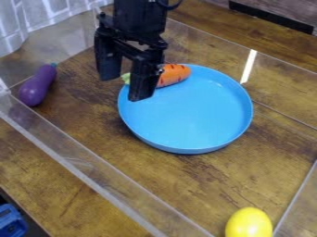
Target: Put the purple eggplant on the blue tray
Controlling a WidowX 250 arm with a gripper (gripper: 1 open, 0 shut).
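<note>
Your robot arm (133, 20) is black or near-black all over, with a matte look and only a few faint grey highlights. Its body narrows down from a thick, blocky upper part. At the bottom you have a wide, dark tool (126, 81) with two chunky, angular fingers (109, 65), dark like the rest. Thin dark cabling (176, 5) shows beside the arm at the top edge. The small surface details are too blurred for you to read.

The carrot (172, 75) lies on the tray (186, 116) — the eggplant (39, 85) left of it.
</note>
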